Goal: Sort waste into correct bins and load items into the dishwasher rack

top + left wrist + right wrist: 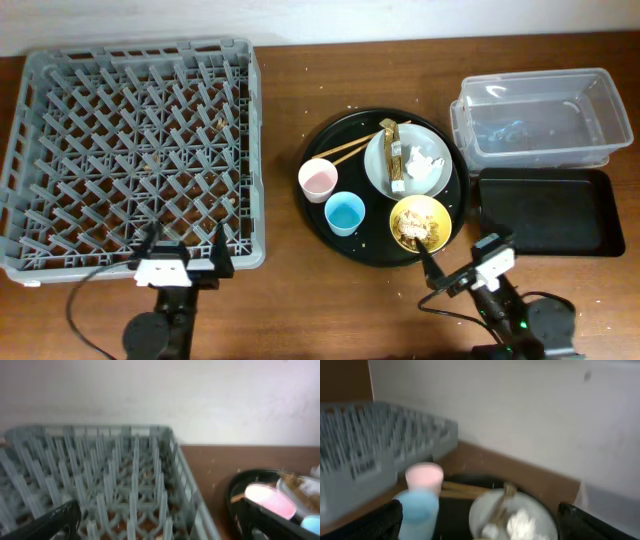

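The grey dishwasher rack (pixel 130 150) fills the left of the table and holds no items. On a round black tray (pixel 330 235) sit the pink cup (pixel 318 180), the light-blue cup (pixel 345 213), the yellow bowl (pixel 420 222) with brownish scraps, and the white plate (pixel 378 170). The plate carries the gold-brown wrapper (pixel 393 150) and crumpled white paper (pixel 425 160). The chopsticks (pixel 350 150) lean on its left rim. My left gripper (pixel 183 243) is open and empty at the rack's front edge. My right gripper (pixel 462 255) is open and empty just in front of the bowl.
The clear tub (pixel 540 120) stands at the back right with the black rectangular tray (pixel 545 210) in front of it. The left wrist view shows the rack (pixel 110 480) and pink cup (pixel 270 500). The right wrist view shows both cups (pixel 424 477) and the plate (pixel 512 515).
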Controlling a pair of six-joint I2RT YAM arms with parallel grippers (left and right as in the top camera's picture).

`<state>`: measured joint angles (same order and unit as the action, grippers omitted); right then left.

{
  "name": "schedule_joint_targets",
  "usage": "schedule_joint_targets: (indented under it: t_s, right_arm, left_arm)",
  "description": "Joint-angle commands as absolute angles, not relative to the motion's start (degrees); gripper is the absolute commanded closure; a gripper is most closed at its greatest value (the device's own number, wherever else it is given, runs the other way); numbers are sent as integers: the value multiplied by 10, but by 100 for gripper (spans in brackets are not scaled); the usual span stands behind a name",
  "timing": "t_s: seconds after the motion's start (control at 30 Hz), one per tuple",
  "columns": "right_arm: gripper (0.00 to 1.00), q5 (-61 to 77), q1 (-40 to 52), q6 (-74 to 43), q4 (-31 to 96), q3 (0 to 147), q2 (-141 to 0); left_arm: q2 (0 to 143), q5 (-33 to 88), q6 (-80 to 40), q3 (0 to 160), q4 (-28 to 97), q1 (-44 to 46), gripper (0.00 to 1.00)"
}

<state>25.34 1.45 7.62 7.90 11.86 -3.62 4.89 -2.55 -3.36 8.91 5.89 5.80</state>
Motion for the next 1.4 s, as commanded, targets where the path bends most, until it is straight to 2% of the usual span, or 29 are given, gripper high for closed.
schedule_joint_targets:
  t_s: [0.0, 0.07, 0.1, 0.2, 0.3, 0.37, 0.4, 0.43, 0.5, 0.53, 0.6, 0.63, 0.7, 0.77, 0.87, 1.0, 1.03, 1.07, 1.1, 1.13, 1.17, 1.2, 1.23, 1.3, 1.37]
  right_arm:
    - [2, 232, 11, 66, 206, 298, -162]
    - [2, 234, 11, 65, 299, 411, -274]
    - [2, 234, 11, 65, 399, 528, -396]
    - [1, 253, 11, 65, 515, 722, -653]
    - [1, 324, 11, 37, 483, 752, -805]
    - [4, 228, 11, -34, 447, 752, -888]
    - [9, 176, 11, -63, 437, 752, -921]
    - [19, 128, 11, -77, 416, 752, -966]
    - [19, 113, 11, -80, 363, 752, -1037]
    - [36, 113, 11, -81, 350, 752, -1078]
    - [47, 113, 11, -81, 349, 752, -1129]
    - [55, 113, 11, -92, 356, 752, -1135]
    - [96, 121, 11, -126, 366, 753, -1120]
    - [96, 123, 7, -126, 378, 761, -1086]
    - [96, 127, -46, -126, 362, 788, -952]
    - [96, 11, -117, -125, 296, 788, -977]
    - [64, 14, -121, -125, 283, 788, -998]
    - [2, 18, -121, -108, 281, 788, -1018]
    - [1, 26, -121, -95, 290, 790, -1008]
    - [1, 97, -120, -95, 310, 796, -977]
    - [13, 213, -116, -95, 337, 797, -945]
    - [30, 309, -91, -95, 378, 797, -921]
    - [33, 305, -66, -95, 405, 797, -920]
    - [33, 161, 21, -95, 460, 795, -944]
    - [33, 52, 97, -100, 454, 792, -1010]
  left_arm:
    - [217, -12, -25, 310, 181, 55, 1]
    - [333, -11, -25, 440, 280, 55, 1]
    - [430, 11, -25, 543, 361, 55, 1]
    - [624, 98, -25, 699, 488, 55, 1]
    - [722, 168, -25, 713, 492, 55, 1]
    - [743, 168, -25, 713, 495, 55, 1]
    - [742, 168, -25, 713, 493, 55, 1]
    - [742, 168, -25, 713, 489, 55, 1]
    - [743, 168, -25, 713, 489, 55, 1]
    - [743, 168, -25, 713, 489, 55, 1]
    - [743, 168, -25, 713, 489, 55, 1]
    - [743, 168, -25, 713, 489, 55, 1]
    - [743, 168, -25, 713, 489, 55, 1]
    - [743, 168, -25, 713, 489, 55, 1]
    - [743, 168, -25, 713, 489, 55, 1]
    - [743, 168, -25, 713, 489, 55, 1]
    - [743, 168, -25, 713, 489, 55, 1]
    - [743, 168, -25, 713, 489, 55, 1]
    - [743, 168, -25, 713, 489, 55, 1]
    - [743, 168, -25, 713, 489, 55, 1]
    - [743, 168, -25, 713, 489, 55, 1]
    - [743, 168, -25, 713, 489, 55, 1]
    - [743, 168, -25, 713, 489, 55, 1]
    - [743, 168, -25, 713, 489, 55, 1]
    - [743, 168, -25, 713, 489, 55, 1]
